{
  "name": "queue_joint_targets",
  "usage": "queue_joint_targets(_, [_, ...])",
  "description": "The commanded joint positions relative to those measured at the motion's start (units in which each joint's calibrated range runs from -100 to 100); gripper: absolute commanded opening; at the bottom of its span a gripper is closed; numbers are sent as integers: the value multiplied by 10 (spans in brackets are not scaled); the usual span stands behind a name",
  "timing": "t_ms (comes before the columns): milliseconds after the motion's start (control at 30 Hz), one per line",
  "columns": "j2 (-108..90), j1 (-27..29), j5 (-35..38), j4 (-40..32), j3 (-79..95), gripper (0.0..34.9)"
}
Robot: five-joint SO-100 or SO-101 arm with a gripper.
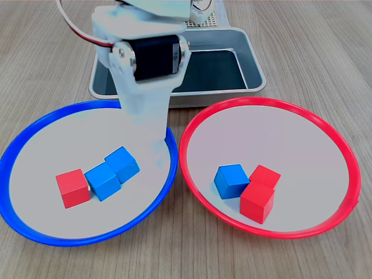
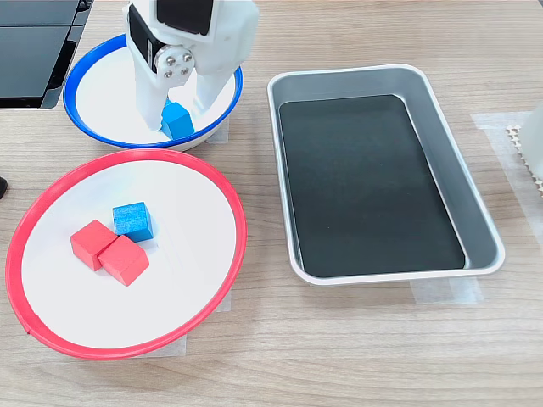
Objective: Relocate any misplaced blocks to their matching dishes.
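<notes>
In the second exterior view's upper left, the white plastic gripper (image 2: 176,108) stands wide apart beside a shiny blue cube (image 2: 176,120) in the blue-rimmed round plate (image 2: 85,127) on the pale wooden table (image 2: 339,339).

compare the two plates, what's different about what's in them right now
The blue-rimmed plate holds two blue cubes and one red cube; the red-rimmed plate holds two red cubes and one blue cube. In the second exterior view the gripper stands open inside the blue-rimmed plate beside a blue cube, while nothing reaches into the red-rimmed one. Both are round, shallow and pale-centred, each with one wrong-coloured cube.
</notes>
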Motion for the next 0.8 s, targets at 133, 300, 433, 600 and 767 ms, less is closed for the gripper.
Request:
queue_joint_targets(133, [-69,4,4,13,12,139])
queue_joint_targets(300, [-69,24,3,6,3,138])
queue_joint_targets(433, [-57,40,4,-9,-11,130])
queue_joint_targets(600, [-32,59,11,-33,-34,133])
queue_joint_targets(767, [10,69,20,-62,-77,134])
